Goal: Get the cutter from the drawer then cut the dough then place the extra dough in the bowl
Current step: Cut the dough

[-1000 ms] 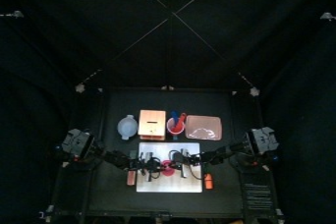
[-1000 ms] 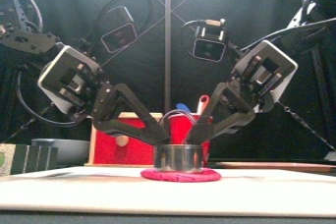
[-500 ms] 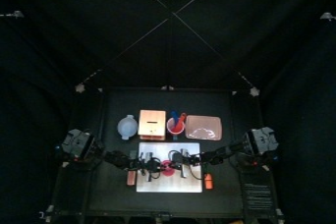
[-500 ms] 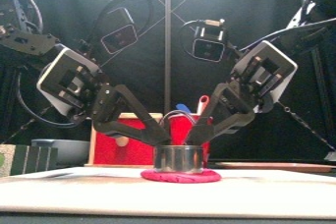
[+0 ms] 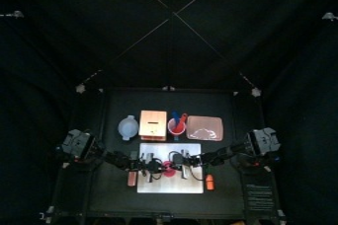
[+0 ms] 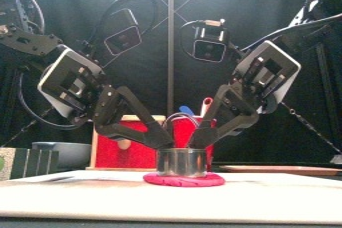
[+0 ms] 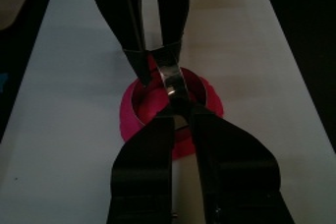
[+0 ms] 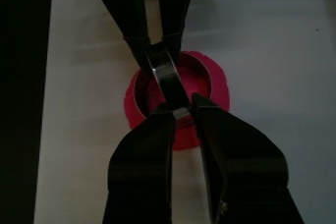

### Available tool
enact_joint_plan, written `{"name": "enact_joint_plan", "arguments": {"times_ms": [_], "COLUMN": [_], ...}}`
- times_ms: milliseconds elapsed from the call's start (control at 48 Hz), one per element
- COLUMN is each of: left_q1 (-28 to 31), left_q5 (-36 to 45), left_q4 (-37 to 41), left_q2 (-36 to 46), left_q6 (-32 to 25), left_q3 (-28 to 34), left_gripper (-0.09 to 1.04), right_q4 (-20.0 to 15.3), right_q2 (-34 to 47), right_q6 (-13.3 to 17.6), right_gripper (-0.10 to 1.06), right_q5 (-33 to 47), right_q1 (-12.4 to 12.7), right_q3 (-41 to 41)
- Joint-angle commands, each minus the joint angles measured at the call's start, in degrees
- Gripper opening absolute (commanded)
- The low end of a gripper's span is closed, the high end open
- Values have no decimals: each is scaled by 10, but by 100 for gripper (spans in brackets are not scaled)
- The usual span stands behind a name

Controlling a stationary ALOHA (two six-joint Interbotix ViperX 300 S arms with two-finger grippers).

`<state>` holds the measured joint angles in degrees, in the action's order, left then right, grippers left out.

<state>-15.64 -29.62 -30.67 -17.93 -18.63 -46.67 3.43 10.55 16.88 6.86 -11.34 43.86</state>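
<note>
- I had the cutter [image 6: 183, 160] standing upright on the dough [image 6: 183, 179], mouth down, near the middle of the white cutting board [image 5: 179, 185].
- The left gripper [image 6: 163, 144] came down on the cutter's left side and the right gripper [image 6: 206, 142] on its right side, so the two faced each other across the ring.
- In each wrist view that arm's jaws were drawn together to a thin slit, and I read both as pinched on the cutter's strap handle. The contact itself was dark, so that was my judgement.
- The relation that mattered was that the cutter sat directly over the dough, with pink showing outside its wall all round in the wrist views. I judged the coming push should go straight down, with neither arm leaning the ring.
- The cutter was round, so it had no long axis across the board. Its own axis stood vertical, and the line between my two grips ran left to right.
- The dough lay flat as a disc and pointed nowhere in particular.
- Both arms were about equally near the cutter.
- The bowl [image 5: 128, 127] stood at the back left beside the wooden box [image 5: 153, 123], well apart from the board. It was nearer the left arm, so I expected that arm to carry the extra dough there.
</note>
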Motion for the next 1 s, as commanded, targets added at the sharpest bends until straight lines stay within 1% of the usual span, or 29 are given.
{"name": "enact_joint_plan", "arguments": {"times_ms": [21, 208, 312, 417, 500, 583, 729, 833, 1000], "left_q1": [35, 35, 37, 40, 42, 51, 61, 61, 57], "left_q5": [33, 25, 12, 11, 11, 8, 4, 4, 4], "left_q4": [-10, -5, 4, 11, 18, 23, 35, 40, 40], "left_q2": [-18, -3, 21, 41, 47, 46, 47, 47, 57], "left_q6": [-6, -8, -7, -8, -8, -8, -8, -8, -8], "left_q3": [-15, -13, -13, -15, -15, -11, -6, -5, -5], "left_gripper": [46, 46, 48, 52, 58, 66, 78, 83, 83], "right_q4": [-2, -1, -4, -8, -14, -14, -16, -16, -16], "right_q2": [26, 5, -12, -21, -25, -28, -31, -32, -40], "right_q6": [5, 4, 6, 6, 6, 6, 6, 6, 6], "right_gripper": [44, 44, 44, 47, 51, 58, 73, 80, 81], "right_q5": [-21, -21, -21, -21, -22, -24, -25, -25, -31], "right_q1": [-31, -31, -30, -28, -26, -24, -22, -20, -18], "right_q3": [6, 3, 0, -7, -16, -20, -28, -33, -40]}}
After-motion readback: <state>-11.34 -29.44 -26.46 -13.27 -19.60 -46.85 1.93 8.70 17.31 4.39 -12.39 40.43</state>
